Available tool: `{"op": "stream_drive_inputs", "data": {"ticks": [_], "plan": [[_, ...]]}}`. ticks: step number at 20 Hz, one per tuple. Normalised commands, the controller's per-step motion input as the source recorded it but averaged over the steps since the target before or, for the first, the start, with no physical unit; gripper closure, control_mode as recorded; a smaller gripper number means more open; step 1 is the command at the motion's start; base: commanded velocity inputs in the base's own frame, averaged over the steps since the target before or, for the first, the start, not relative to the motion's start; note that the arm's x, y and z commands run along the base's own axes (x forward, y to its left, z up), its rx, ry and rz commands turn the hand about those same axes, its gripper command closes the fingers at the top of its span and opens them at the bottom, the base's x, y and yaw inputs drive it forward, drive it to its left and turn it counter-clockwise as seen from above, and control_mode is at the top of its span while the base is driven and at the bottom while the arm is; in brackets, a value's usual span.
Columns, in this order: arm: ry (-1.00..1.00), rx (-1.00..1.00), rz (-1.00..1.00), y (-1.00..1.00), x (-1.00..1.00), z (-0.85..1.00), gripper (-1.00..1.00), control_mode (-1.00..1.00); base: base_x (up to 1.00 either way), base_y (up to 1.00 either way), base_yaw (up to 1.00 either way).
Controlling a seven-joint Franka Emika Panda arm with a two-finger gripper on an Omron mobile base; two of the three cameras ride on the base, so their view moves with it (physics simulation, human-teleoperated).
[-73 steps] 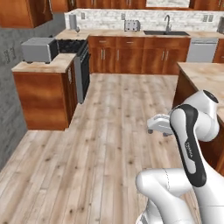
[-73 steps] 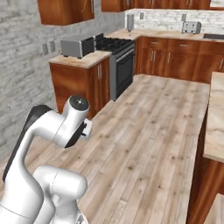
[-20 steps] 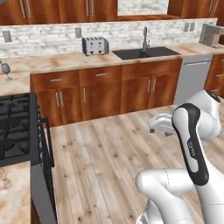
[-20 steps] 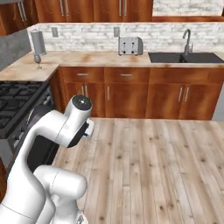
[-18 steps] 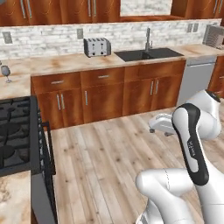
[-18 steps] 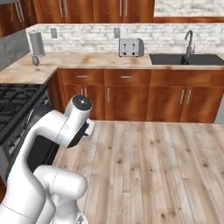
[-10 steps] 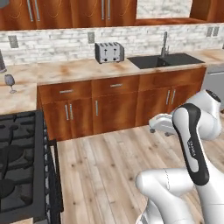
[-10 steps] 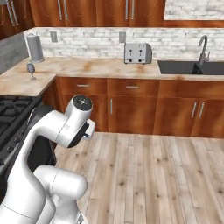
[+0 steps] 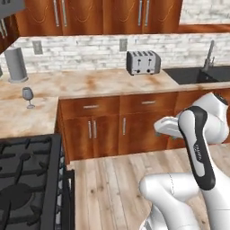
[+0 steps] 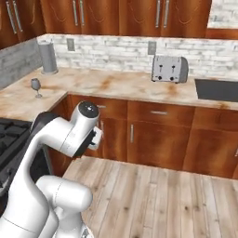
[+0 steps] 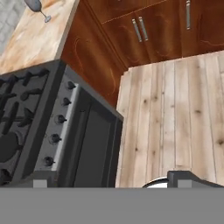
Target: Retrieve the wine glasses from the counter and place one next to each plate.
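The gripper (image 11: pixel 109 181) is pointing down at a plank wood floor (image 11: pixel 175 118), its two dark fingertips (image 11: pixel 186 177) standing wide apart with nothing between them. A black stove (image 11: pixel 48 131) with a row of knobs is lying to the gripper's left. Far beyond it, at the upper left, a wine glass (image 11: pixel 38 8) is standing on the counter (image 11: pixel 35 37), above reddish-brown cabinets (image 11: pixel 144 26).

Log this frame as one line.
phase: approach | pincer: open, empty | glass: upright on counter, near stove | plates: unseen
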Motion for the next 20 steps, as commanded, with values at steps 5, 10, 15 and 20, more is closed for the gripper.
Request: {"op": "stream_drive_inputs", "data": {"ticks": [5, 10, 15, 20], "plan": [[0.00, 0.00, 0.00, 0.00, 0.00, 0.00, -1.00, 1.00, 1.00, 0.00, 0.43], [0.00, 0.00, 0.00, 0.00, 0.00, 0.00, -1.00, 1.00, 1.00, -0.04, 0.50], [0.00, 0.00, 0.00, 0.00, 0.00, 0.00, -1.00, 1.00, 1.00, -0.12, 0.50], [0.00, 0.00, 0.00, 0.00, 0.00, 0.00, -1.00, 1.00, 0.99, -0.03, 0.51]]}}
